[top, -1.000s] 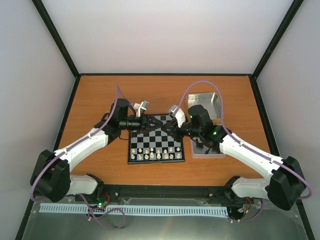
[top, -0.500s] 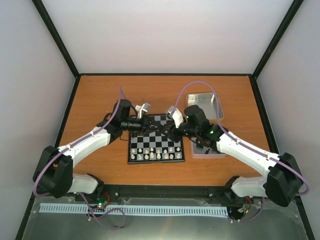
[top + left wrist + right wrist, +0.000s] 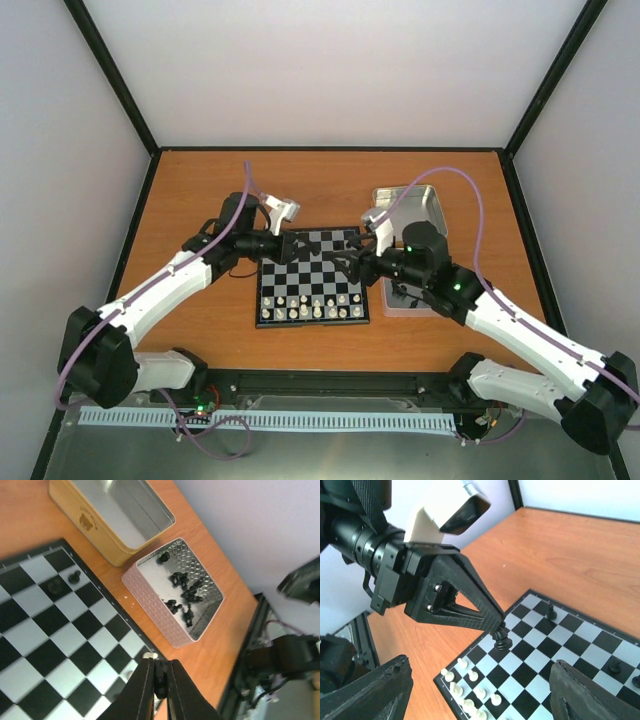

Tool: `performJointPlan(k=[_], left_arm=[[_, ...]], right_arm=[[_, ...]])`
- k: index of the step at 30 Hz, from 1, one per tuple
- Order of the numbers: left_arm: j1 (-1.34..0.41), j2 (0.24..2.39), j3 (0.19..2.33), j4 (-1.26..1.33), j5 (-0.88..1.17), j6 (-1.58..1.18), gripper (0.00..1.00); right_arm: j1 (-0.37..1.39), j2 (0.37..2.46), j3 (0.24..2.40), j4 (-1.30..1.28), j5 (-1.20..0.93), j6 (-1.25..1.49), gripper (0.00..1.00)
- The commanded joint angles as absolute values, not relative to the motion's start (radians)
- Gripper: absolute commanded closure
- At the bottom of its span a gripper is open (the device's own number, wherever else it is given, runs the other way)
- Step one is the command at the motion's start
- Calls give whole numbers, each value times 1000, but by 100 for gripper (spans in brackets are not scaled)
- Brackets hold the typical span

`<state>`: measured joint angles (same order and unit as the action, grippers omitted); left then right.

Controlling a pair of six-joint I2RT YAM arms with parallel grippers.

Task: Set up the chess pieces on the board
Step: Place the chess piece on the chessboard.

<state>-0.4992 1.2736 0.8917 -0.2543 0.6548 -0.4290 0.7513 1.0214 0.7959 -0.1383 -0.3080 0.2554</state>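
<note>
Left wrist view: the left gripper point(image 3: 160, 672) is closed, pinching a small black piece point(image 3: 160, 684) over the edge of the board point(image 3: 30, 630). Two black pieces point(image 3: 55, 585) stand near the board's corner. A pink tin point(image 3: 155, 610) beside the board holds loose black pieces point(image 3: 182, 587). A gold tin point(image 3: 95, 525) sits just beside it.

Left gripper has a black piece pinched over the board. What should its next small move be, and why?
Probably lower the left gripper onto an empty far-row square and release. It is shut on a black piece over the board, and the right gripper is open and clear of it.
</note>
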Motion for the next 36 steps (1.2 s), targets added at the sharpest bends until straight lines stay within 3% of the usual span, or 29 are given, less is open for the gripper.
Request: performJointPlan(k=[1, 4, 10, 21, 36], left_arm=[[-492, 1247, 944, -333, 610, -47, 99], [-492, 1245, 933, -319, 595, 77, 99], [-492, 1261, 971, -360, 337, 167, 99], [-488, 1491, 1007, -365, -137, -79, 99], [-443, 1664, 1069, -266, -113, -201, 99]], right_arm=[[745, 947, 744, -80, -211, 376, 25], [742, 922, 723, -93, -151, 404, 25], [738, 910, 694, -111, -114, 430, 25], [737, 909, 655, -112, -94, 448, 25], [735, 839, 608, -144, -78, 462, 25]])
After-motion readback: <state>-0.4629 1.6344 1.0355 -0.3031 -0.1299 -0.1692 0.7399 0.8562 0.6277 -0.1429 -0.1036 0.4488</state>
